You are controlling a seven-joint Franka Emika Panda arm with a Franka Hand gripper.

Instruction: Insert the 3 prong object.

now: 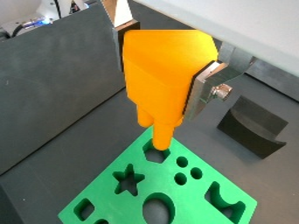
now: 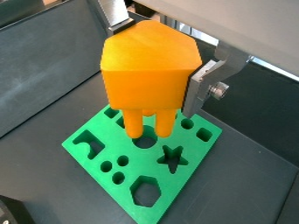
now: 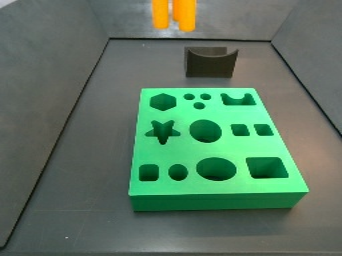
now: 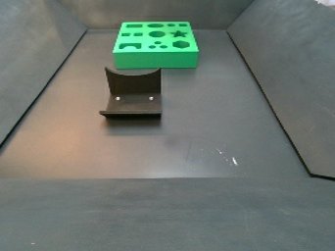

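My gripper (image 1: 163, 63) is shut on the 3 prong object (image 1: 163, 74), a bright orange block with round prongs pointing down. In both wrist views it hangs above the green board (image 1: 193, 203), clear of it; the object (image 2: 142, 74) sits between the silver fingers (image 2: 205, 80). The board (image 2: 86, 143) has many shaped holes, among them a group of three small round ones (image 3: 197, 99). In a side view only the orange prongs (image 3: 174, 12) show, high above the floor behind the board (image 3: 187, 150). In a side view the board (image 4: 137, 56) lies at the far end and the gripper is out of view.
The dark fixture (image 3: 207, 62) stands on the floor behind the board, and it also shows in a side view (image 4: 131, 95) and in a wrist view (image 1: 251, 122). Dark sloping walls enclose the floor on all sides.
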